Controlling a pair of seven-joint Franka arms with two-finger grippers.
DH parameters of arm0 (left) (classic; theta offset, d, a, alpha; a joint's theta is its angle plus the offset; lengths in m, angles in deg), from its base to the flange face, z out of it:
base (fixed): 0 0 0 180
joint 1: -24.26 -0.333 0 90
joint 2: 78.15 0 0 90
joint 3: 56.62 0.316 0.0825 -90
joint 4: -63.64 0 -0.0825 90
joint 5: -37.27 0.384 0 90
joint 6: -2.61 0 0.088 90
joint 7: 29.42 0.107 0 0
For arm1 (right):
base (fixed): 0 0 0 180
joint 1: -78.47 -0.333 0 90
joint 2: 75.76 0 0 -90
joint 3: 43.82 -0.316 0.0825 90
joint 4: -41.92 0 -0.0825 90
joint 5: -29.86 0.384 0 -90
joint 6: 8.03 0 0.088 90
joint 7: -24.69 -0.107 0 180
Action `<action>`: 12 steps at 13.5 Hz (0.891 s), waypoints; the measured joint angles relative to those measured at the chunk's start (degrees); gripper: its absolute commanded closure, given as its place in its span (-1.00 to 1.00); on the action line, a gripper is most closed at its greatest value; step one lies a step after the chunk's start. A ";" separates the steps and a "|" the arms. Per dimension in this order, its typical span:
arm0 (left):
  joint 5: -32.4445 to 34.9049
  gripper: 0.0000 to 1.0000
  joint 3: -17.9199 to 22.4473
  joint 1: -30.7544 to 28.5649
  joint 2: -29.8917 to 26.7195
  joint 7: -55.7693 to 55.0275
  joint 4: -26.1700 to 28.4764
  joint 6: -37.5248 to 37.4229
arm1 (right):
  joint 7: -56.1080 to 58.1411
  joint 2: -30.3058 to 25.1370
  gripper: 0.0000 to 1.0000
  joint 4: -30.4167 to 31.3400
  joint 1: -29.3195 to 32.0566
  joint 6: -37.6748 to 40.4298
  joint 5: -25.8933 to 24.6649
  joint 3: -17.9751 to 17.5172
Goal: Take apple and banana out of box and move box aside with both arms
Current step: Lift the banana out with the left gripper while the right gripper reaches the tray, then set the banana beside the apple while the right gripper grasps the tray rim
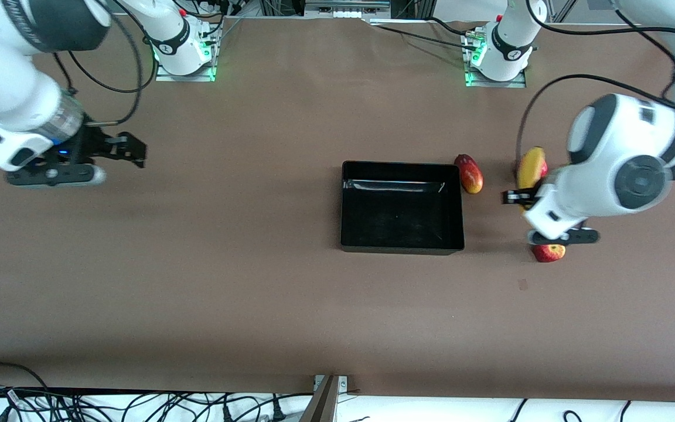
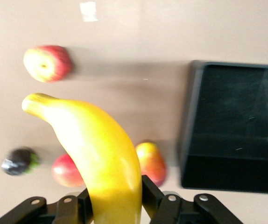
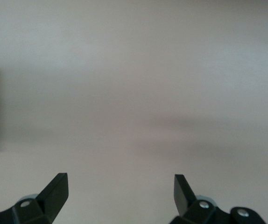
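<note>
Setting the banana (image 2: 101, 158) down well clear of the empty box (image 1: 402, 206) comes first — your left gripper (image 2: 117, 198) clamps it over the surface beside the apple (image 1: 549, 252) — while the right gripper (image 3: 120, 191) waits, spread wide.

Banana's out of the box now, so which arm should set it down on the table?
Left. Its tool is shut on the banana, over the table beside the empty box, near the apple. The right tool hangs open at its own end, holding nothing.
</note>
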 measured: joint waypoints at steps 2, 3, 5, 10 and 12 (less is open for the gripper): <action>3.17 1.00 2.69 -4.19 0.80 11.08 0.01 0.81 | -1.91 2.22 -1.00 0.20 -3.61 -2.26 4.50 -0.20; 3.93 1.00 2.93 -6.90 1.74 16.22 0.03 2.65 | -4.78 3.93 -1.00 0.34 -5.76 -4.77 5.90 -0.27; 4.42 1.00 4.02 -10.29 4.48 23.03 0.14 9.16 | -13.40 8.56 -1.00 0.64 -11.53 -11.69 6.53 -0.36; 6.62 1.00 7.78 -11.19 15.60 30.17 0.51 25.97 | -31.53 21.82 -1.00 0.72 -22.27 -28.56 6.57 -0.50; 9.14 1.00 7.97 -11.90 19.83 30.17 0.54 31.61 | -36.93 26.38 -0.97 0.53 -26.21 -34.82 6.56 -0.50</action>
